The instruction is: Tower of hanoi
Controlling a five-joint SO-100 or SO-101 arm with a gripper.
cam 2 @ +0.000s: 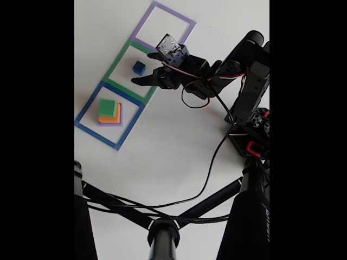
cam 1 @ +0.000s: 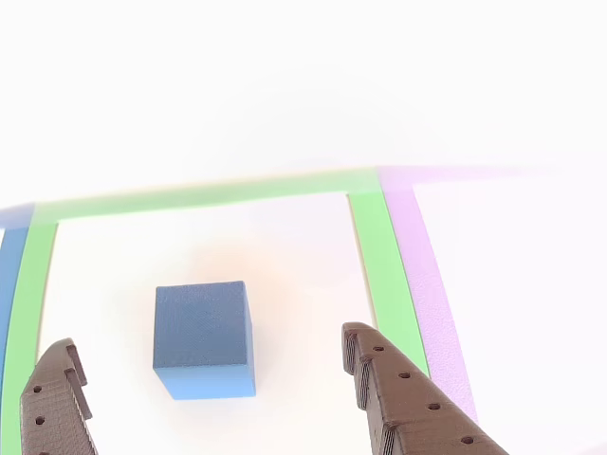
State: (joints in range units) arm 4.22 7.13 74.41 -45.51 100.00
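The gripper (cam 1: 213, 379) hangs with its two brown fingers (cam 1: 398, 398) spread wide and nothing between them, the blue cube (cam 1: 203, 338) sitting on the table just ahead of the gap, closer to the finger on the left of the other view. That cube stands alone inside the green square outline (cam 2: 115, 64), the middle one of three taped squares in the fixed view. The green cube (cam 2: 107, 107) tops an orange piece (cam 2: 103, 117) and a purple piece (cam 2: 116, 121) in the blue square outline (cam 2: 87, 116) (a stack built widest at the bottom, it seems), while the purple square outline (cam 2: 184, 31) holds nothing
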